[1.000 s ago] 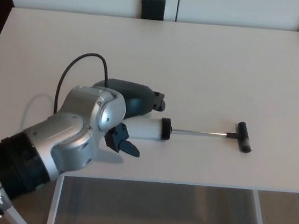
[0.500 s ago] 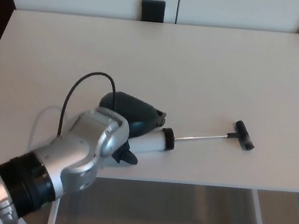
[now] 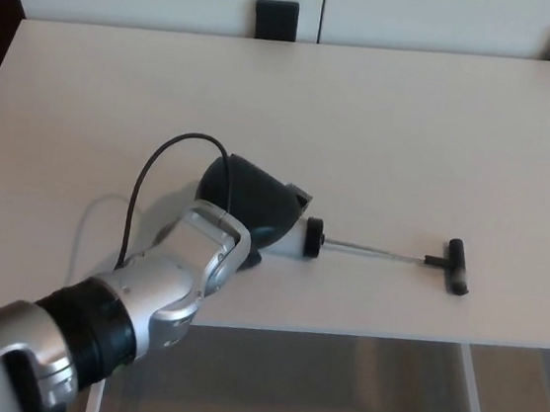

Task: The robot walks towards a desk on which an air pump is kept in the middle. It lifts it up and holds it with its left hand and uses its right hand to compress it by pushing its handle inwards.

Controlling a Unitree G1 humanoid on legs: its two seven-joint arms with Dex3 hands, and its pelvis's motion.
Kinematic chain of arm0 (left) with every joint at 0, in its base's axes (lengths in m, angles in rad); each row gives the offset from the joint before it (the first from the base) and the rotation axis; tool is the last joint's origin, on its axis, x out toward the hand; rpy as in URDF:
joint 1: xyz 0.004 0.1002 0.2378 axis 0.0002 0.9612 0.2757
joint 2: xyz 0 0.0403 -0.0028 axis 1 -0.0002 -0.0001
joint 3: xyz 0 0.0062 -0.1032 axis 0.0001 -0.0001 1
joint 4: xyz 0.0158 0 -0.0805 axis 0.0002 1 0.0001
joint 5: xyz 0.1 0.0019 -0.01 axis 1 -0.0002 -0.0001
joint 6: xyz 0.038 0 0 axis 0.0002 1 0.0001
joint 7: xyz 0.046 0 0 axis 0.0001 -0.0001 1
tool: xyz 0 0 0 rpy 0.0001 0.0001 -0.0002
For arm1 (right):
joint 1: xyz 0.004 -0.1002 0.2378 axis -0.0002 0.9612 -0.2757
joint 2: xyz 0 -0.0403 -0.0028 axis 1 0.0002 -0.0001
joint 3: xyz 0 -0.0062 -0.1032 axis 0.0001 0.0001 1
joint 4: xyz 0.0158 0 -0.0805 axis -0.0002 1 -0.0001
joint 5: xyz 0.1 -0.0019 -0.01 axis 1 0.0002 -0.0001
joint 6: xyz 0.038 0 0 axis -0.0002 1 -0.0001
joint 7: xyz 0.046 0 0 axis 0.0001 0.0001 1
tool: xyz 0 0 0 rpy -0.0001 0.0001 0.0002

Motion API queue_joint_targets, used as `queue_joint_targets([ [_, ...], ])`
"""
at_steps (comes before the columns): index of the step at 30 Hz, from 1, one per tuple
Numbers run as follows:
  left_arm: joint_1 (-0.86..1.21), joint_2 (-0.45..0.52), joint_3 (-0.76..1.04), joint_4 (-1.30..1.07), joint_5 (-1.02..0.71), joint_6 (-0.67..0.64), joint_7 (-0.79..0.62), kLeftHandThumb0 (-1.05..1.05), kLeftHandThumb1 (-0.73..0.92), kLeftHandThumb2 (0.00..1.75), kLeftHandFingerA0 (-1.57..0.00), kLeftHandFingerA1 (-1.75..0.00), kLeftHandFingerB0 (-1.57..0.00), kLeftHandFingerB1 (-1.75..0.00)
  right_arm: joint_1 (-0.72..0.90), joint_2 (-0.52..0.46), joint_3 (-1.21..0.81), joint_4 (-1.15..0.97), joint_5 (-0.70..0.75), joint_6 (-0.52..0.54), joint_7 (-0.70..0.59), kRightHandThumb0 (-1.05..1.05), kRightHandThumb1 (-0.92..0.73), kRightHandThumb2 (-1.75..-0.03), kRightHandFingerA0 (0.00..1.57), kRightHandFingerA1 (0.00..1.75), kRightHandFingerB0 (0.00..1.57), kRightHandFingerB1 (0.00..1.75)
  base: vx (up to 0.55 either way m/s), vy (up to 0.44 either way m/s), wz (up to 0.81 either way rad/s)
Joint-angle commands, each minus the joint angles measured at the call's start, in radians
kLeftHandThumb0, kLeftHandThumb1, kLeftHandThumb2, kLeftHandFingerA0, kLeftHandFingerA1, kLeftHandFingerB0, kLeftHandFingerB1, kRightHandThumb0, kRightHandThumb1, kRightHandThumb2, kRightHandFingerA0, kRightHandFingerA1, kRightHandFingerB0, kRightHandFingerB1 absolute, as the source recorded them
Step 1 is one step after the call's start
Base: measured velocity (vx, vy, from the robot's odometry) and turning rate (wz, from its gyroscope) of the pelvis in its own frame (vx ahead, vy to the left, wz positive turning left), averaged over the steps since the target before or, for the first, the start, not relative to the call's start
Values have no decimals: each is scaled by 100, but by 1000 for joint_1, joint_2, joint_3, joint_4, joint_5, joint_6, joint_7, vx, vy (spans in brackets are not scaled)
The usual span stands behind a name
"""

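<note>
My left hand (image 3: 247,203) lay over the barrel end of the air pump (image 3: 296,239), which rested on the white desk (image 3: 413,132) close to its near edge. The hand's dark back covered most of the pale barrel, so only a short stretch of it and its black end cap (image 3: 312,238) showed just beyond my hand, on the side toward the handle. I could not tell from this angle whether my fingers were wrapped tight around the barrel or only resting against it; they were hidden beneath the hand. From the cap, the thin metal rod (image 3: 374,249) ran out fully extended across the desk to the black T-handle (image 3: 457,266), well apart from my hand. A black cable (image 3: 161,158) looped up from my wrist over the desk. Two dark brackets (image 3: 276,18) sat at the desk's far edge.
</note>
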Motion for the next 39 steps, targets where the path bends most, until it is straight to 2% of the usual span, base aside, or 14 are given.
queue_joint_targets([
  [1, 27, -26, -55, 255, 105, -117, 184, -29, 52, 56, -75, -144, -74, -51, 7, -3, -10, -43, 35, 7, 15, -32, -64, -60, 94, 55, 59, 43, 0, 0, 0],
  [5, 38, -31, -17, 307, 80, -175, 289, -29, 55, 57, -72, -148, -74, -52, -5, 8, -13, -39, 40, 8, 10, -31, -64, -60, 95, 54, 60, 43, 0, 0, 0],
  [10, 106, -22, 106, 270, -25, -254, 367, -31, 74, 65, -73, -147, -73, -57, 117, 84, -8, -257, 74, -25, -16, -37, -53, -87, 88, 71, 58, 60, 0, 0, 0],
  [11, 121, -27, 166, 267, -88, -285, 342, -16, 71, 54, -62, -167, -53, -102, 172, 100, -4, -366, 120, -22, -5, -39, -52, -88, 86, 70, 61, 60, 0, 0, 0],
  [13, 137, -34, 236, 267, -153, -320, 308, -16, 71, 54, -62, -167, -53, -102, 233, 118, 0, -489, 175, -14, 11, -39, -52, -88, 86, 70, 61, 60, 0, 0, 0],
  [14, 139, -42, 273, 266, -184, -315, 274, -6, 75, 54, -66, -171, -41, -148, 267, 127, 2, -565, 190, 1, 2, -35, -59, -60, 97, 58, 66, 45, 0, 0, 0],
  [22, 135, -46, 536, 182, -438, -293, 24, -6, 75, 66, -67, -163, -57, -138, 412, 90, -26, -1013, 425, -15, 14, -38, -60, -63, 97, 58, 66, 45, 0, 0, 0],
  [23, 135, -36, 573, 166, -479, -301, -17, -6, 76, 77, -85, -162, -68, -137, 412, 71, -41, -1099, 464, -37, 3, -45, -65, -63, 91, 53, 58, 43, 0, 0, 0],
  [25, 136, -30, 595, 157, -502, -309, -44, -6, 76, 77, -85, -162, -68, -137, 409, 60, -53, -1151, 485, -50, -7, -45, -65, -63, 91, 53, 58, 43, 0, 0, 0],
  [26, 130, -14, 636, 146, -554, -318, -117, -9, 76, 85, -88, -163, -72, -131, 394, 41, -82, -1269, 506, -67, -52, -56, -71, -62, 70, 44, 49, 38, 0, 0, 0],
  [29, 117, 7, 670, 136, -606, -317, -215, -10, 73, 86, -94, -158, -75, -129, 350, 28, -124, -1392, 496, -81, -124, -61, -67, -65, 56, 43, 41, 37, 0, 0, 0],
  [37, 128, 51, 703, 78, -653, -301, -350, -11, 77, 76, -101, -149, -73, -132, 143, -63, -242, -1572, 480, -23, -269, -64, -69, -65, 41, 39, 32, 34, 0, 0, 0],
  [38, 135, 61, 704, 63, -656, -302, -367, -10, 77, 77, -99, -151, -74, -132, 81, -83, -256, -1574, 462, 8, -292, -55, -57, -96, 39, 55, 21, 45, 0, 0, 0],
  [39, 141, 67, 706, 52, -659, -300, -379, -10, 77, 77, -99, -151, -74, -132, 38, -96, -267, -1574, 448, 32, -307, -55, -57, -96, 39, 55, 21, 45, 0, 0, 0],
])
